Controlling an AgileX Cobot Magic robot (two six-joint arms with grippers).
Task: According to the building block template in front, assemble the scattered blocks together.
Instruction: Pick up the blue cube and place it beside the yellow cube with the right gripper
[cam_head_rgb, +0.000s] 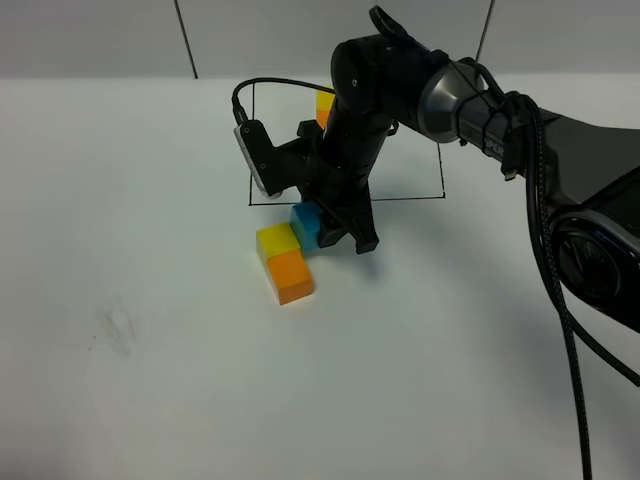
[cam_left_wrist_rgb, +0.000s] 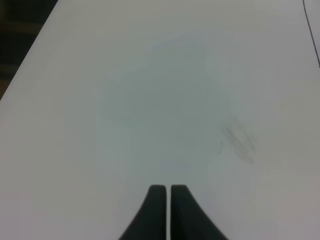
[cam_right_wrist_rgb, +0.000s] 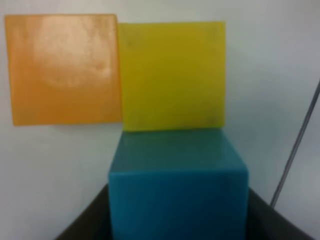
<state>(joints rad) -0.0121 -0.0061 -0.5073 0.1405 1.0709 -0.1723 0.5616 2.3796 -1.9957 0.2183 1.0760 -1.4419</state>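
Two of the three loose cubes now sit together on the desk (cam_head_rgb: 120, 400) just in front of the black outline (cam_head_rgb: 400, 198): the orange cube (cam_head_rgb: 291, 276) touches the yellow cube (cam_head_rgb: 277, 241), and the blue cube (cam_head_rgb: 305, 225) is still held up beside the yellow one, to make an L. The right tool (cam_head_rgb: 335, 232) is clamped on the blue cube, one dark finger on each side of it, as the right wrist view shows, where blue (cam_right_wrist_rgb: 178, 187) hangs next to yellow (cam_right_wrist_rgb: 172, 75) and orange (cam_right_wrist_rgb: 62, 69) lies beside yellow. So the build looks all but finished; what seems left is to lower blue to the desk beside yellow, let go and lift away without dragging it. Whether the L matches the template (cam_head_rgb: 324, 106) cannot be checked, since the right arm (cam_head_rgb: 365, 110) hides most of it, and only a bit of yellow and orange shows behind. The left tool (cam_left_wrist_rgb: 167, 212) has its fingers together, holding nothing, over bare desk near a faint smudge (cam_left_wrist_rgb: 240, 142). Nothing but the template stands near the cubes.
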